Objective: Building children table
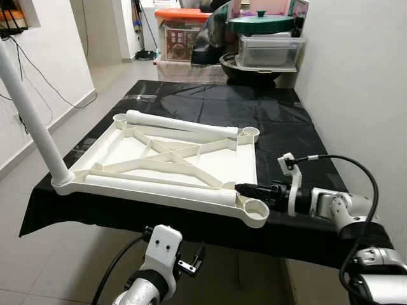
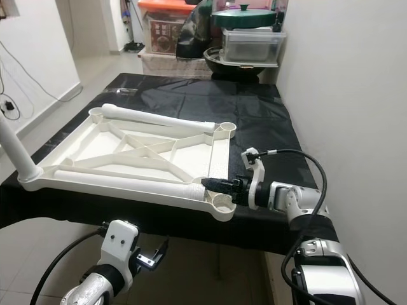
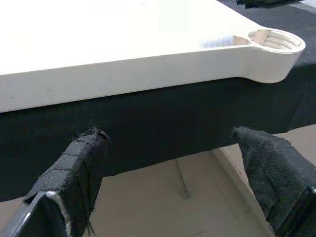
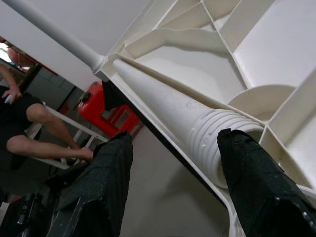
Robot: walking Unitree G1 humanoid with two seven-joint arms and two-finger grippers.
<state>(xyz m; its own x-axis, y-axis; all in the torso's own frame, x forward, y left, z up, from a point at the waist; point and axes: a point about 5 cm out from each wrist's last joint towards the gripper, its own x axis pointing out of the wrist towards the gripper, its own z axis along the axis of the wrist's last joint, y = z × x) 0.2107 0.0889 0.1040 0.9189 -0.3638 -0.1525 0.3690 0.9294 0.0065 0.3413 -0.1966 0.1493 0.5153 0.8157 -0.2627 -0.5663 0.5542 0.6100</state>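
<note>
Left eye view: one white tabletop (image 1: 172,159), underside up on black-covered bench (image 1: 280,121) to expose sockets; one leg (image 1: 28,105) fitted upright near-left, two loose legs (image 1: 181,124) lying inside, far and near. Right gripper (image 1: 245,188) at threaded end of near leg (image 4: 197,118), jaws wide, straddling, nothing gripped, presumably lining up a grasp. Left gripper (image 3: 168,168) low below near edge, spread, empty.

Even, soft indoor light fills both head views, sharp throughout. The glossy black plastic table cover (image 1: 210,105) shows pale glare streaks toward twelve o'clock. In the left wrist view the white moulded plastic tabletop (image 3: 123,34) is overexposed, nearly featureless, and the near black fabric-wrapped fingers (image 3: 74,168) look soft.
</note>
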